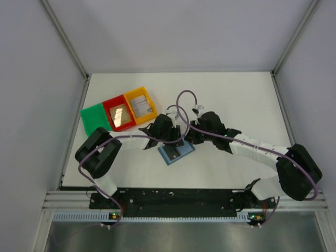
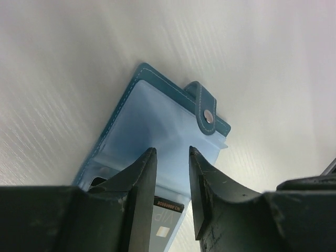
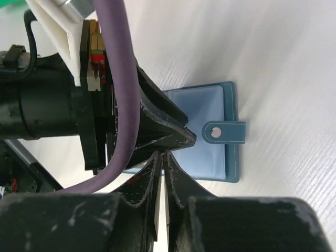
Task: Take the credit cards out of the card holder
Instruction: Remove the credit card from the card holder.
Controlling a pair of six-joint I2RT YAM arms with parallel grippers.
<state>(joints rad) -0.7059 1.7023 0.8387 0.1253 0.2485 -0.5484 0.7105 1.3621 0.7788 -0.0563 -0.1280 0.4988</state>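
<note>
Pale walls (image 1: 173,31) close in the far and side edges of the white table (image 1: 236,105), whose smooth, faintly grained top would probably let a flat thing slide. Green (image 1: 93,118), red (image 1: 119,114) and yellow (image 1: 142,105) trays sit at far left, well apart from the work.

The card holder (image 1: 176,152) lies open and flat near the table's centre, between both grippers. It looks light and limp, with stitched blue covers and slick, soft pockets, so it likely lifts with any pull unless pinned.

The left gripper (image 2: 172,152) rests on the inner pocket with a narrow gap. The right gripper (image 3: 161,155) is closed on nothing, above the table.

A dark card (image 2: 165,210) peeks from a pocket: stiff, thin, best pinched by its exposed edge. The snap tab (image 2: 205,107) hangs loose.
</note>
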